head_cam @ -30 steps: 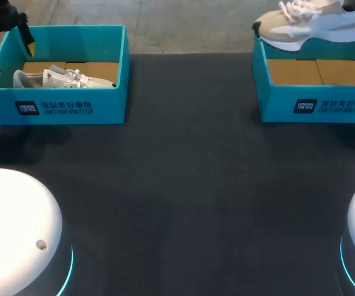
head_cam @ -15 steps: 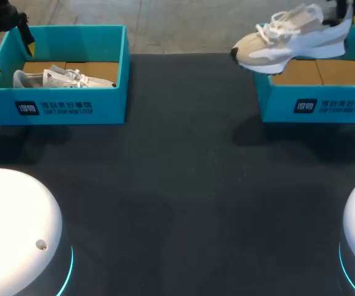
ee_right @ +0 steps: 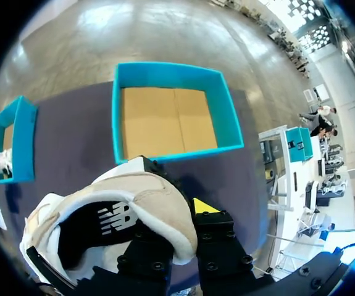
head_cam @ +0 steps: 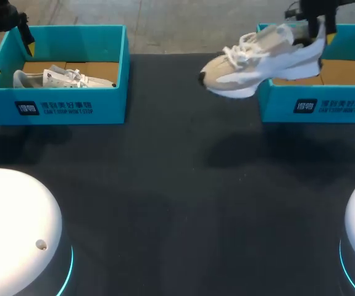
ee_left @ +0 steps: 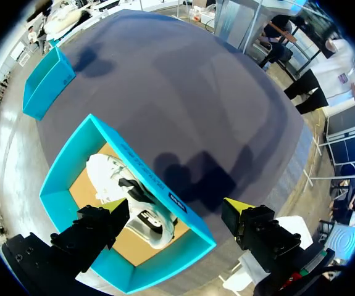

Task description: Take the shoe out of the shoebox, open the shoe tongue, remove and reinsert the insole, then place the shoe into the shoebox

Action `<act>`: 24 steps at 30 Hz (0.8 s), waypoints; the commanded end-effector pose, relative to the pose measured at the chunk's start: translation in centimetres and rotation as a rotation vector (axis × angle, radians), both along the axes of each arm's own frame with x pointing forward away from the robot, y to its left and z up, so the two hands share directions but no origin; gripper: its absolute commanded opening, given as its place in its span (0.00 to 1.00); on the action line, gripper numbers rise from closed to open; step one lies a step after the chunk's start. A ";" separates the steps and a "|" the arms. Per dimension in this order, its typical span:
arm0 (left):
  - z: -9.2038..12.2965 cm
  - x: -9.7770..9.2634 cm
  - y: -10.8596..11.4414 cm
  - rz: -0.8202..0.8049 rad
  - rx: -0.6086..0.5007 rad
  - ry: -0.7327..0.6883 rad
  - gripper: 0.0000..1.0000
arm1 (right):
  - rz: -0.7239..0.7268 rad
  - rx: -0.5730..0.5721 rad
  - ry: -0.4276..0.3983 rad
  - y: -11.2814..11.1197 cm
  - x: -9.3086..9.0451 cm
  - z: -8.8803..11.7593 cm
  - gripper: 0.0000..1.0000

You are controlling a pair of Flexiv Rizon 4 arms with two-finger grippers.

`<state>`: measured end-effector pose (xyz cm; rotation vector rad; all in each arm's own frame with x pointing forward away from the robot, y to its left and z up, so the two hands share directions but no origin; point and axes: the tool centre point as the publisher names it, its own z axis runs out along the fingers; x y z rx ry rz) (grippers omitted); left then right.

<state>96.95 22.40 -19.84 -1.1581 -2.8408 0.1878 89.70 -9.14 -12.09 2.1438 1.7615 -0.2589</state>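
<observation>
The left gripper (ee_left: 177,213) was held released, fingers spread above the left shoebox (head_cam: 54,105), where a white shoe (head_cam: 63,77) lay. The beige shoe (head_cam: 257,58) was carried in the air, toe out past the right shoebox (head_cam: 316,105), likely for setting down on the table (head_cam: 177,185). By both the head view and the right wrist view was the right gripper (ee_right: 183,209) shown clenched on its heel collar

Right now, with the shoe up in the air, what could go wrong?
1. The right gripper holds the shoe only by its heel. The toe hangs far out and tilts down, so the shoe might swing or slip out.
2. The heel looks close above a wall of the right box, while the toe is out over the table. Lowering here could catch the sole on that wall.
</observation>
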 end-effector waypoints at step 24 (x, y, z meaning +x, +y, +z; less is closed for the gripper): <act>0.0 -0.1 0.0 0.000 0.002 -0.002 1.00 | 0.076 -0.064 -0.003 13.5 -12.3 -2.4 0.00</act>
